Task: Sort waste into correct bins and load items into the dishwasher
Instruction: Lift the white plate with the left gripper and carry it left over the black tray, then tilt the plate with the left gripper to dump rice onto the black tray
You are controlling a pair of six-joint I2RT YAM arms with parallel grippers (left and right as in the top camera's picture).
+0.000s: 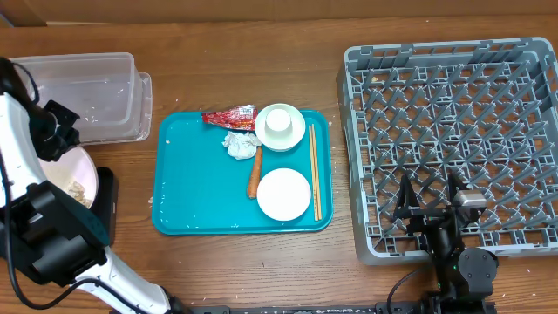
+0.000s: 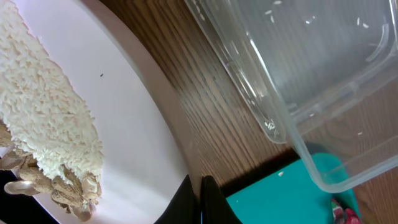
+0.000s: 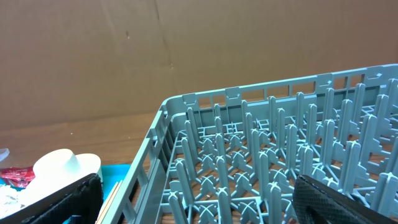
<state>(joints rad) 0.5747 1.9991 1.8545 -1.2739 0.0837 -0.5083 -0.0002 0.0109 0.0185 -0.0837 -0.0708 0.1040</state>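
My left gripper (image 1: 63, 139) is shut on the rim of the large white plate (image 1: 77, 174), left of the teal tray. In the left wrist view the jaws (image 2: 200, 194) pinch the plate (image 2: 137, 118), which carries white rice and beige scraps (image 2: 46, 124). The clear tub (image 1: 87, 87) lies just beyond and also shows in the left wrist view (image 2: 323, 81). The red wrapper (image 1: 228, 116), tissue (image 1: 239, 145), orange stick (image 1: 255, 173), cup in a bowl (image 1: 280, 126), smaller plate (image 1: 284, 194) and chopsticks (image 1: 315, 172) lie on the tray. My right gripper (image 1: 429, 208) is open and empty over the grey rack (image 1: 453, 113).
The teal tray (image 1: 187, 192) sits at the table's middle. A black tray (image 1: 106, 202) shows partly under my left arm. In the right wrist view the open fingers (image 3: 205, 205) frame the rack's pegs (image 3: 261, 137), with the white cup (image 3: 65, 165) at left.
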